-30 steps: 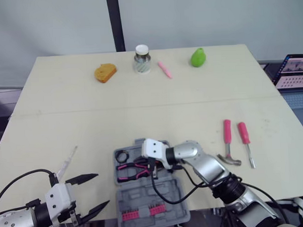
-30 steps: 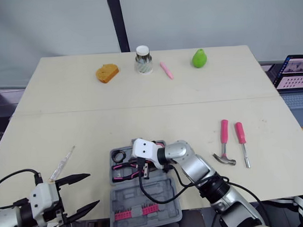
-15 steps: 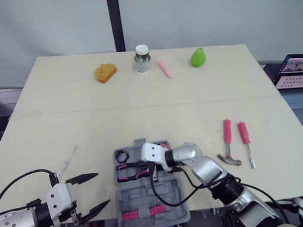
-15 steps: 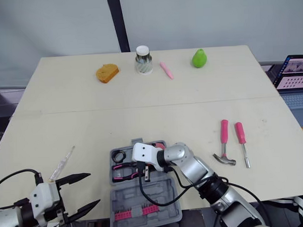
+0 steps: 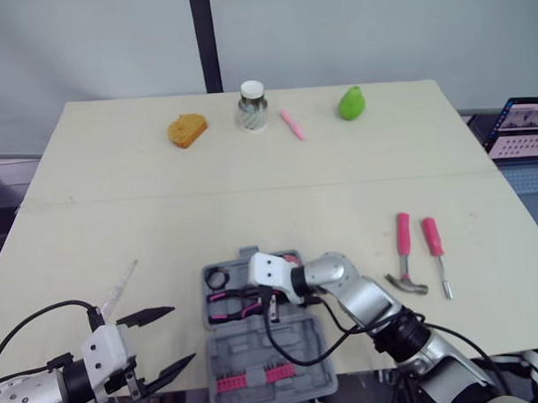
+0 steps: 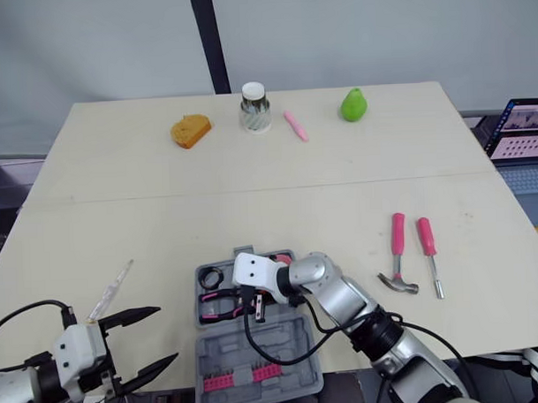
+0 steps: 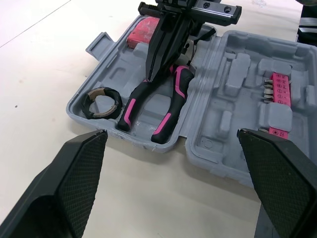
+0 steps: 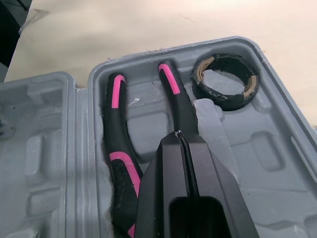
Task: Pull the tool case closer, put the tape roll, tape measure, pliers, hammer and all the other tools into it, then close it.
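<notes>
over the pliers [image 8: 177, 101], closed right fingers [image 8: 171, 151]

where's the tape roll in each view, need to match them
Left eye view: tape roll in the tool case's far left corner pocket.
Right eye view: tape roll, same pocket.
Left wrist view: tape roll beside the handle ends of the pliers.
Right wrist view: tape roll beside the handle ends.
Shared landmark: the pink-and-black pliers.

Your tool case [image 7: 213, 148] is grey; the pliers [image 7: 168, 106] in it are black with pink stripes, the tape roll [image 7: 101, 101] black with a tan core. On the cream bench [image 5: 251, 202] you have a hammer [image 5: 403, 250] and a screwdriver [image 5: 437, 249], both pink-handled with silver metal.
</notes>
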